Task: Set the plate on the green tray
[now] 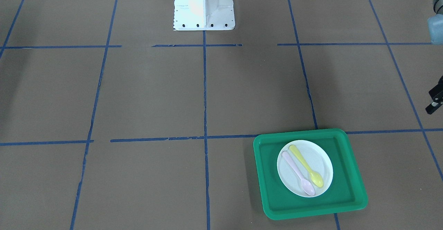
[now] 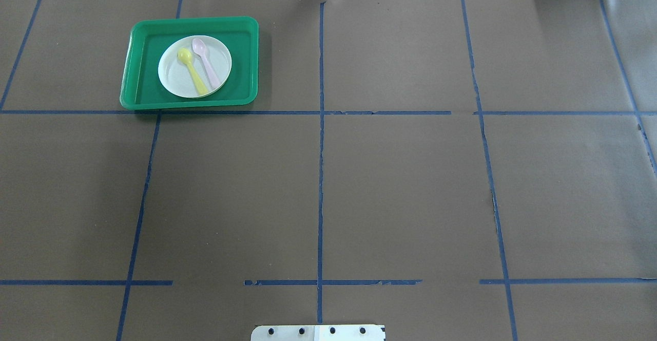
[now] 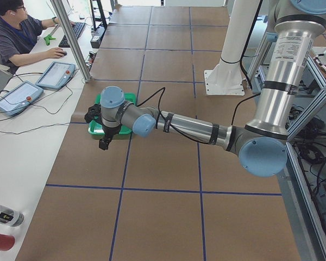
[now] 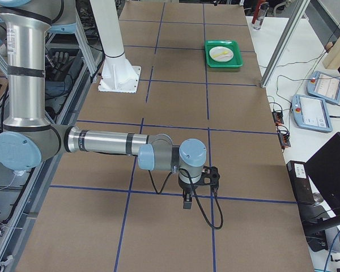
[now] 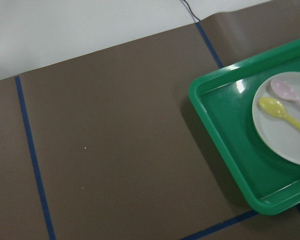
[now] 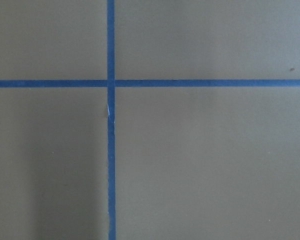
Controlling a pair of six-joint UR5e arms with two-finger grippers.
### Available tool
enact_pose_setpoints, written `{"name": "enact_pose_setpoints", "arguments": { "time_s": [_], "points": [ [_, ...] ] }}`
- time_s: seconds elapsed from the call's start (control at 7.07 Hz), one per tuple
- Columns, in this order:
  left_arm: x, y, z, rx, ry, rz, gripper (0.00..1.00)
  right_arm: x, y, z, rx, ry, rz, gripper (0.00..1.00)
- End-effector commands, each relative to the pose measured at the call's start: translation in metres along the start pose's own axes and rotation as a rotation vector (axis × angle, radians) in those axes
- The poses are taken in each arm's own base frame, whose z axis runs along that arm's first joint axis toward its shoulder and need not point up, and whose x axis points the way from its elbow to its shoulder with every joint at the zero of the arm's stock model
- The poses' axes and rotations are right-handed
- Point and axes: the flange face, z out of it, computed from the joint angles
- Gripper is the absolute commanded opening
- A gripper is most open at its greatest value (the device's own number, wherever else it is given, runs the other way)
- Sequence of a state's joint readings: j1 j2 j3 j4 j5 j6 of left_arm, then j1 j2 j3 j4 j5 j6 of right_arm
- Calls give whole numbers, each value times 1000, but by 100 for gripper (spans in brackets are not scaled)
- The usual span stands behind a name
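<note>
So the plate (image 2: 174, 76) sat flat in the green tray (image 2: 190, 21) with two spoons (image 2: 192, 70) on it, and I couldn't tell if the left gripper (image 3: 103, 140) or right gripper (image 4: 187, 201) was spread or pinched, but the nearby left one swinging carelessly could've clipped the rim and scattered them.

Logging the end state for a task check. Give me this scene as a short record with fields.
plate: small, round, white, lying flat inside the green tray
green tray: on the table, in the far part on the robot's left
on the plate: yellow spoon and pink spoon, side by side
left arm: beside the tray, not touching it; nothing seen in its jaws, open or shut cannot be told
right arm: far from the tray; jaws' state cannot be told
task state: plate is on the tray
</note>
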State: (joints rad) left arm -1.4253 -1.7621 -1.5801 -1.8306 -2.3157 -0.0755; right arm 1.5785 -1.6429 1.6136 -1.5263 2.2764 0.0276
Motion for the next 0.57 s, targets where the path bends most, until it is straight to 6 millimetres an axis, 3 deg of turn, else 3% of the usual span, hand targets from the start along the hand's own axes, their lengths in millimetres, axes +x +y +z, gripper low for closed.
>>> {"name": "enact_pose_setpoints", "arguments": {
  "time_s": [0.0,0.14,0.28,0.42],
  "points": [
    [-60,62,0,-91,-30,-122,100,0,0,0,0,0,0,100],
    [-80,100,5,-118,-37,-178,100,0,0,0,0,0,1,100],
    [-101,158,9,-148,-41,-245,100,0,0,1,-1,0,1,100],
    [-100,195,10,-170,-33,-274,100,0,0,0,0,0,1,100]
  ]
}}
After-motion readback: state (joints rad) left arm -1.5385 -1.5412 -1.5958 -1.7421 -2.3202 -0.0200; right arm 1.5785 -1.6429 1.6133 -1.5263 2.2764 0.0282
